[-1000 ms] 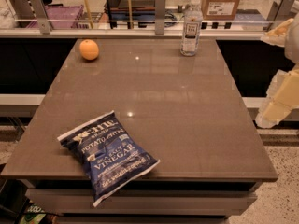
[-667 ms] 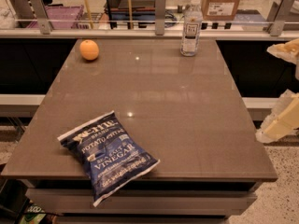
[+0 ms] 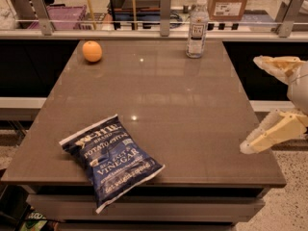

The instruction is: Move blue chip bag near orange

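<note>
The blue chip bag [image 3: 111, 159] lies flat near the front left edge of the brown table [image 3: 192, 109], its lower corner hanging over the front rim. The orange [image 3: 92, 51] sits at the far left corner of the table. My gripper [image 3: 250, 105] is at the right edge of the view, off the table's right side, well away from both. Its two cream fingers are spread wide apart, one high [image 3: 272, 64] and one low [image 3: 269, 136], with nothing between them.
A clear water bottle [image 3: 197, 28] stands near the far right corner of the table. A glass rail with metal posts [image 3: 165, 6] runs behind the table. Cardboard boxes [image 3: 228, 1] and a purple bin [image 3: 53, 16] sit beyond it.
My gripper has shifted left and down a little at the right edge, coming closer to the table's right side. The bag, orange and bottle have not moved.
</note>
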{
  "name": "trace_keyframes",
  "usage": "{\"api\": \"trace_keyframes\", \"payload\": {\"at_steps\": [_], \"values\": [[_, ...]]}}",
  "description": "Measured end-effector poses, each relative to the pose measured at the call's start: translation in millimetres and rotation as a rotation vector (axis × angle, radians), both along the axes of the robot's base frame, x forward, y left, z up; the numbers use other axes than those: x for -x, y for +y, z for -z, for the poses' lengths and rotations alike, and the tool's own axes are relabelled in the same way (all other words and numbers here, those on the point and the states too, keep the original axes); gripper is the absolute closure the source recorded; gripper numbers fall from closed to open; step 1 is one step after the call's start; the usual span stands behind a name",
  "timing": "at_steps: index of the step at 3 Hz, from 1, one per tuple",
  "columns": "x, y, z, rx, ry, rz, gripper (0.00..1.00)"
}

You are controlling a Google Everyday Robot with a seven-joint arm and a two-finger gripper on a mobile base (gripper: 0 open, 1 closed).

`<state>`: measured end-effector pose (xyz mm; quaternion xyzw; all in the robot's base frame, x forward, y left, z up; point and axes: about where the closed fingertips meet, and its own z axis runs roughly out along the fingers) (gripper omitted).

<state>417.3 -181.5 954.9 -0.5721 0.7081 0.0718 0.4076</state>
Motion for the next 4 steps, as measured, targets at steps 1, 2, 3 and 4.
{"api": "trace_keyframes", "payload": {"at_steps": [1, 2, 3, 4], "values": [[5, 47, -10, -0.164, 0.025, -0.147, 0.00], [17, 81, -8, -0.224, 0.076, -0.255, 0.00], [25, 110, 4, -0.278, 0.121, -0.310, 0.00], [25, 128, 21, -0.273, 0.158, -0.276, 0.00]]}}
